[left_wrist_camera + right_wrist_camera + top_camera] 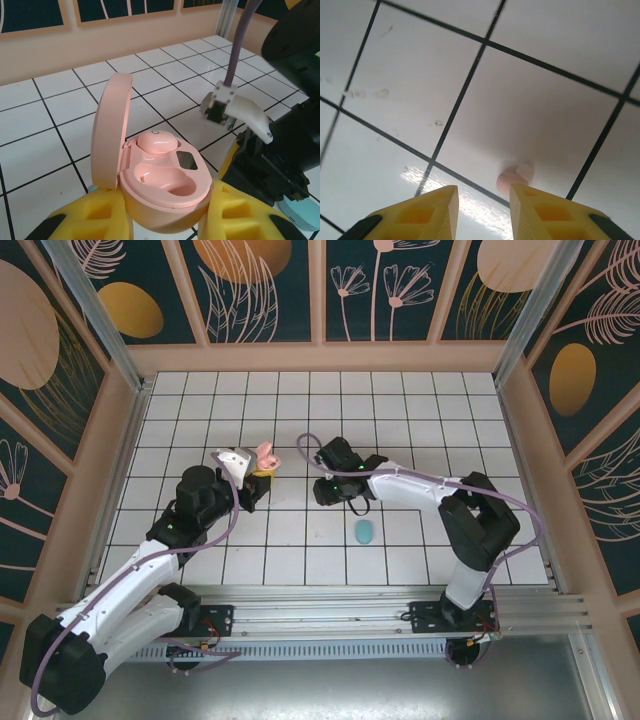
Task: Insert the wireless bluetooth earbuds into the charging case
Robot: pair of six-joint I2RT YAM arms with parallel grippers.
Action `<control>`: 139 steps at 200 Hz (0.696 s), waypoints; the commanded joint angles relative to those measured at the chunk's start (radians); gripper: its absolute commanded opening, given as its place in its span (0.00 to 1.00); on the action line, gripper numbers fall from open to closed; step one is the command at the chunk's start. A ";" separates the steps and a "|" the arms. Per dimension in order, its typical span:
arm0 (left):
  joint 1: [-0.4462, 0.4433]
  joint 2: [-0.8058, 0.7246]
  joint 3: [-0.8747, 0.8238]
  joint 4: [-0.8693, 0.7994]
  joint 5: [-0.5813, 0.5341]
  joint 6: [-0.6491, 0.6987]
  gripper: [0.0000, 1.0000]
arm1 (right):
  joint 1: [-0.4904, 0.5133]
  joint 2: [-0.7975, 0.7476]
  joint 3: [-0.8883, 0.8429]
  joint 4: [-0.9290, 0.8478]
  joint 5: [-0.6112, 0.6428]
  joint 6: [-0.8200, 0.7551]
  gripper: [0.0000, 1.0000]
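Note:
My left gripper [165, 217] is shut on the open pink charging case [170, 192], one yellow finger against each side. The lid [111, 130] stands up at the left. One pink earbud [156, 141] sits in the far slot, and the near slot [167, 181] is empty. In the top view the case [263, 457] is held well above the tiles. My right gripper [484, 210] is open and points down at the floor. A second pink earbud [514, 178] lies on a tile just off its right fingertip. The light blue earbuds are out of view.
A closed teal case [364, 531] lies on the tiles in front of the right gripper [326, 487], and its edge [302, 212] appears low right in the left wrist view. The right arm's black wrist [280, 150] is close beside the pink case. Wooden walls surround the floor.

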 commanded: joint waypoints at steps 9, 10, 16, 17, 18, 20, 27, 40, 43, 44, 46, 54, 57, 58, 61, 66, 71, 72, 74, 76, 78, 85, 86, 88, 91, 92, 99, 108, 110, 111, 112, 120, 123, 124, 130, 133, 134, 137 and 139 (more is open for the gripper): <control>-0.003 -0.015 0.002 0.000 0.009 0.000 0.00 | 0.021 0.053 0.099 -0.170 0.125 -0.430 0.33; -0.003 -0.015 0.000 0.000 0.009 0.000 0.00 | 0.021 0.052 0.102 -0.172 0.125 -0.437 0.33; -0.003 -0.019 0.000 -0.001 0.005 0.000 0.00 | 0.022 0.055 0.116 -0.184 0.122 -0.471 0.33; -0.002 -0.020 -0.001 -0.002 0.006 0.000 0.00 | 0.022 0.056 0.120 -0.187 0.121 -0.479 0.33; -0.003 -0.020 -0.002 -0.002 0.006 -0.001 0.00 | 0.022 0.056 0.122 -0.189 0.120 -0.485 0.33; -0.002 -0.020 -0.002 -0.002 0.005 -0.002 0.00 | 0.022 0.057 0.128 -0.193 0.119 -0.496 0.34; -0.003 -0.022 -0.002 -0.006 0.003 -0.001 0.00 | 0.024 0.063 0.143 -0.210 0.117 -0.539 0.33; -0.003 -0.025 0.001 -0.013 0.000 -0.002 0.00 | 0.030 0.076 0.174 -0.246 0.115 -0.599 0.33; -0.002 -0.025 0.001 -0.016 -0.001 0.000 0.00 | 0.030 0.080 0.179 -0.256 0.117 -0.610 0.33; -0.003 -0.025 0.001 -0.017 -0.002 -0.001 0.00 | 0.030 0.080 0.181 -0.259 0.117 -0.613 0.34; -0.003 -0.026 0.002 -0.019 -0.002 0.000 0.00 | 0.031 0.083 0.185 -0.265 0.118 -0.620 0.33; -0.003 -0.028 0.004 -0.024 -0.003 0.003 0.00 | 0.033 0.097 0.196 -0.287 0.127 -0.642 0.34; -0.003 -0.029 0.004 -0.026 -0.005 0.004 0.00 | 0.034 0.101 0.199 -0.295 0.132 -0.650 0.34; -0.003 -0.030 0.004 -0.026 -0.006 0.004 0.00 | 0.034 0.103 0.199 -0.297 0.133 -0.653 0.34; -0.003 -0.031 0.004 -0.028 -0.006 0.004 0.00 | 0.037 0.108 0.202 -0.303 0.136 -0.659 0.33; -0.003 -0.031 0.005 -0.029 -0.008 0.006 0.00 | 0.041 0.115 0.206 -0.311 0.144 -0.672 0.34; -0.002 -0.033 0.004 -0.030 -0.009 0.006 0.00 | 0.046 0.121 0.209 -0.318 0.152 -0.684 0.33; -0.002 -0.032 0.004 -0.030 -0.010 0.007 0.00 | 0.048 0.123 0.210 -0.319 0.154 -0.685 0.33; -0.003 -0.032 0.004 -0.031 -0.010 0.008 0.00 | 0.051 0.126 0.212 -0.322 0.156 -0.690 0.33; -0.003 -0.033 0.004 -0.031 -0.011 0.007 0.00 | 0.053 0.130 0.213 -0.324 0.159 -0.694 0.33; -0.003 -0.032 0.004 -0.031 -0.011 0.007 0.00 | 0.056 0.132 0.215 -0.326 0.160 -0.697 0.34; -0.002 -0.032 0.004 -0.029 -0.013 0.007 0.00 | 0.063 0.143 0.219 -0.333 0.166 -0.712 0.34; -0.003 -0.031 0.004 -0.029 -0.013 0.008 0.00 | 0.064 0.145 0.220 -0.333 0.167 -0.714 0.33; -0.003 -0.031 0.004 -0.029 -0.011 0.008 0.00 | 0.066 0.147 0.221 -0.335 0.170 -0.718 0.34; -0.003 -0.031 0.004 -0.028 -0.011 0.008 0.00 | 0.071 0.151 0.221 -0.337 0.175 -0.722 0.33; -0.003 -0.030 0.004 -0.028 -0.011 0.008 0.00 | 0.071 0.153 0.221 -0.337 0.176 -0.724 0.33; -0.004 -0.028 0.006 -0.028 -0.010 0.007 0.00 | 0.076 0.165 0.224 -0.341 0.189 -0.734 0.33; -0.003 -0.025 0.008 -0.026 -0.009 0.007 0.00 | 0.081 0.182 0.231 -0.345 0.208 -0.745 0.33; -0.003 -0.025 0.007 -0.025 -0.009 0.007 0.00 | 0.081 0.186 0.233 -0.346 0.211 -0.749 0.33; -0.003 -0.024 0.007 -0.025 -0.008 0.007 0.00 | 0.081 0.188 0.234 -0.346 0.213 -0.749 0.33; -0.003 -0.024 0.007 -0.025 -0.008 0.008 0.00 | 0.082 0.188 0.234 -0.347 0.215 -0.750 0.33; -0.002 -0.022 0.007 -0.025 -0.007 0.007 0.00 | 0.082 0.199 0.242 -0.346 0.224 -0.756 0.33; -0.003 -0.022 0.007 -0.025 -0.006 0.007 0.00 | 0.083 0.203 0.245 -0.347 0.227 -0.758 0.33; -0.003 -0.022 0.007 -0.025 -0.006 0.007 0.00 | 0.082 0.204 0.246 -0.346 0.228 -0.758 0.33; -0.003 -0.022 0.007 -0.025 -0.008 0.007 0.00 | 0.083 0.209 0.251 -0.346 0.228 -0.763 0.33; -0.003 -0.022 0.008 -0.025 -0.008 0.008 0.00 | 0.082 0.212 0.253 -0.345 0.228 -0.766 0.33; -0.003 -0.022 0.008 -0.025 -0.008 0.007 0.00 | 0.082 0.213 0.255 -0.345 0.228 -0.767 0.33; -0.003 -0.022 0.007 -0.026 -0.008 0.007 0.00 | 0.082 0.216 0.256 -0.345 0.228 -0.768 0.32; -0.003 -0.022 0.007 -0.026 -0.008 0.009 0.00 | 0.082 0.217 0.257 -0.345 0.229 -0.770 0.32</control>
